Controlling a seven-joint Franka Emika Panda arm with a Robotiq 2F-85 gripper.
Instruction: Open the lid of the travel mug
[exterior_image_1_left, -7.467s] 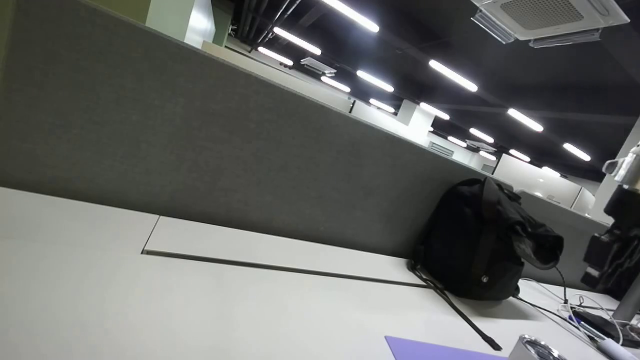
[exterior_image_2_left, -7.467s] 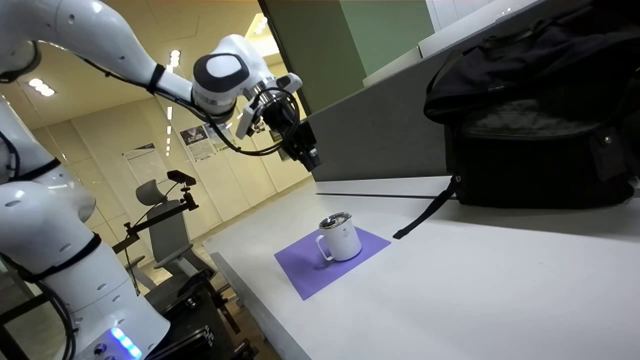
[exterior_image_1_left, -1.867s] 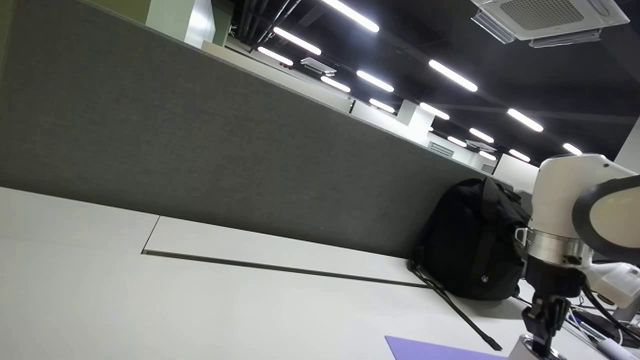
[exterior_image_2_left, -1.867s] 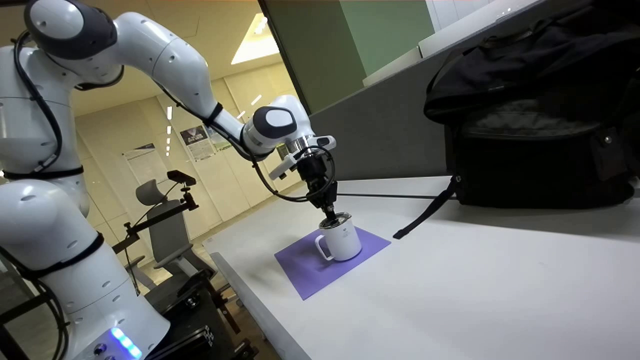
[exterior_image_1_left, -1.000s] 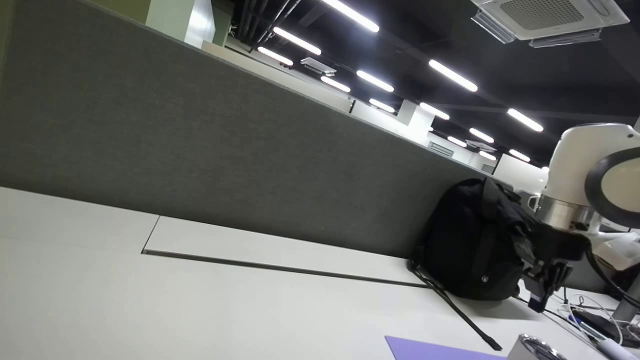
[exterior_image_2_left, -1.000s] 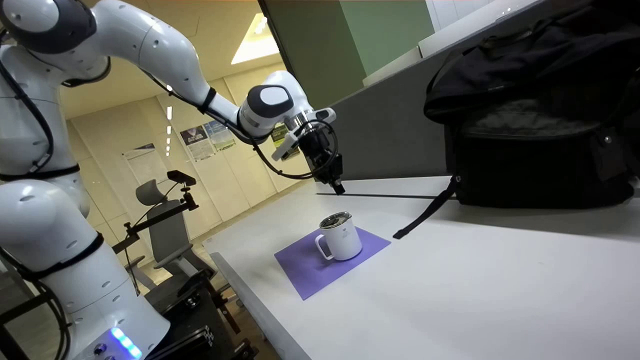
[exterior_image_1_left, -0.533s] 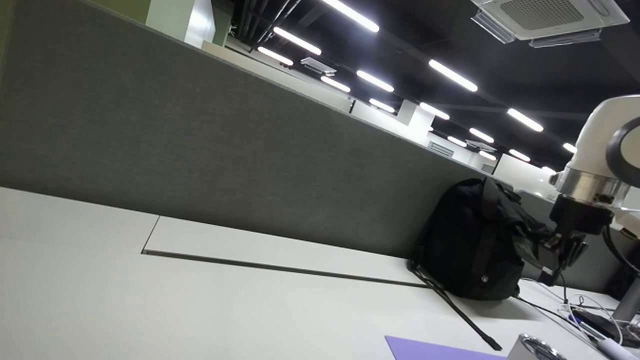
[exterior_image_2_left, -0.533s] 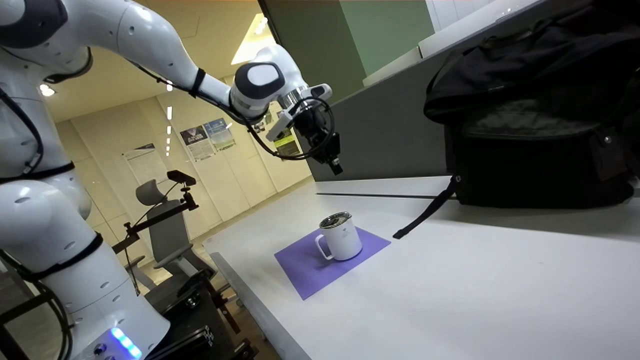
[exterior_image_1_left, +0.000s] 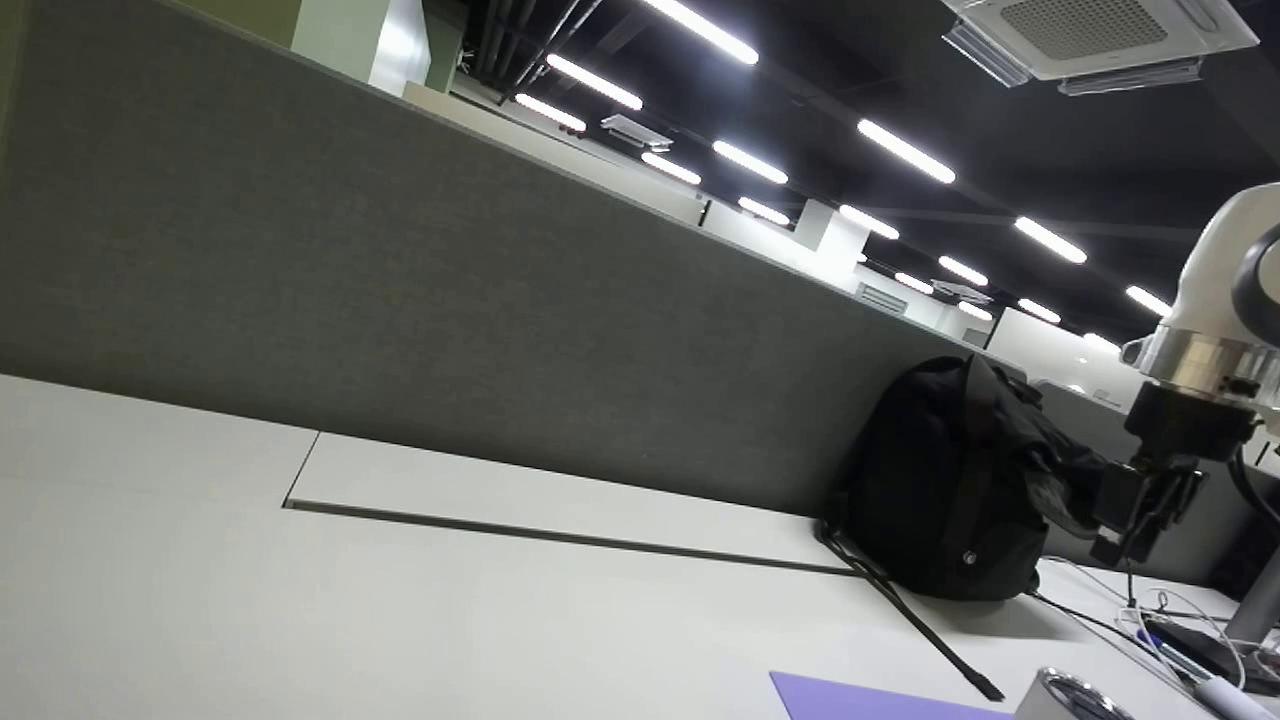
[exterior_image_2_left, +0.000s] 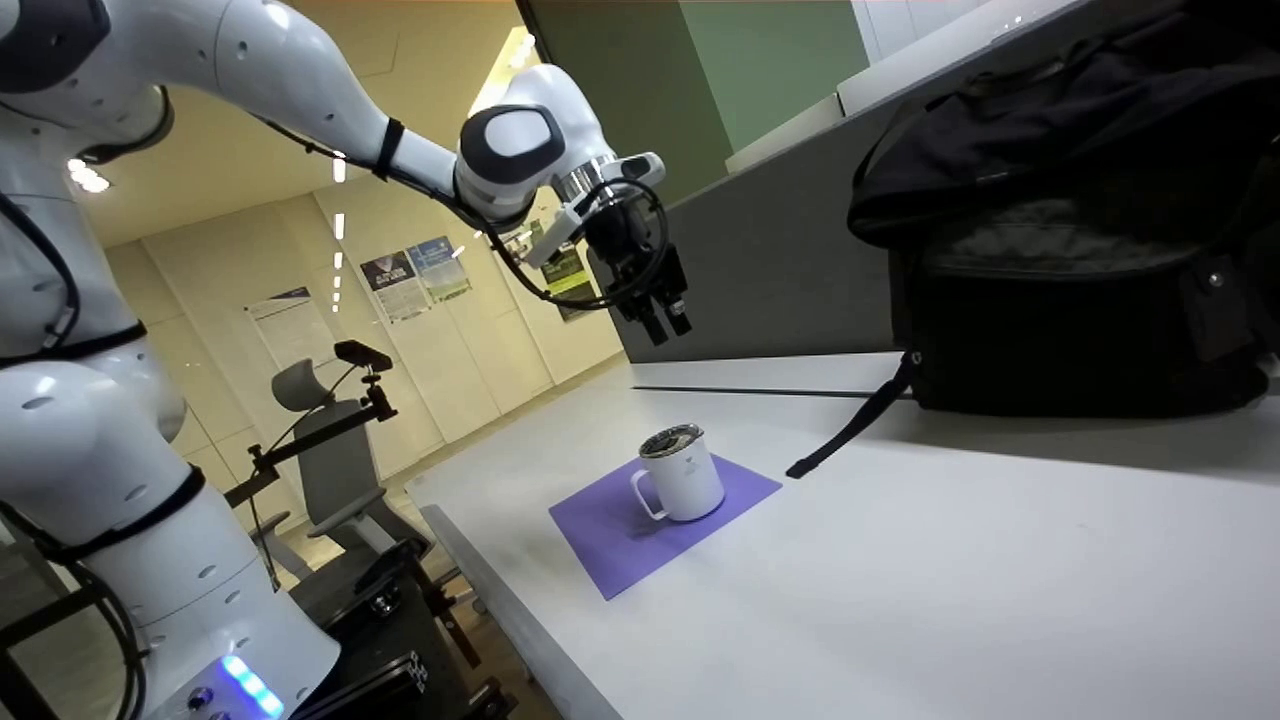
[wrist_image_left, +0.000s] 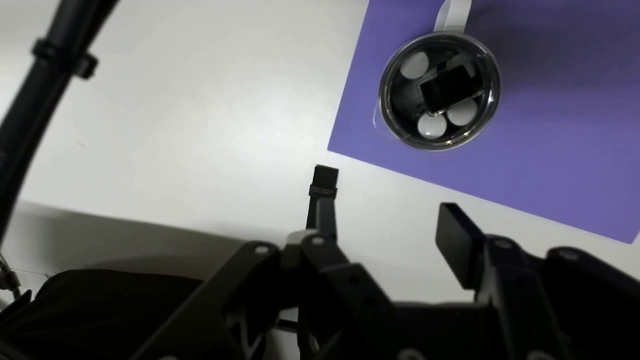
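A white travel mug (exterior_image_2_left: 690, 488) stands upright on a purple mat (exterior_image_2_left: 610, 540). Its lid (exterior_image_2_left: 670, 441) is seated on the rim. In the wrist view the lid (wrist_image_left: 440, 92) is clear and round, with a black slider tab (wrist_image_left: 447, 89) near its middle; I cannot tell whether the drinking hole is uncovered. In an exterior view only the top of the mug (exterior_image_1_left: 1038, 704) shows at the lower edge. My gripper (exterior_image_2_left: 668, 328) is open and empty, above the mug and apart from it. Its two fingers stand apart in the wrist view (wrist_image_left: 392, 225).
A black backpack (exterior_image_2_left: 1080, 270) stands beside the mat, against a grey partition (exterior_image_2_left: 760, 275). Its strap (exterior_image_2_left: 850, 430) reaches toward the mat and lies below my left finger in the wrist view (wrist_image_left: 324, 181). Cables (exterior_image_1_left: 1140, 625) and a stand (exterior_image_1_left: 1258, 605) are beyond the backpack.
My gripper was shut with its tips at the lid about two seconds ago. It has since risen off the mug and opened. The mug stays in about the same place.
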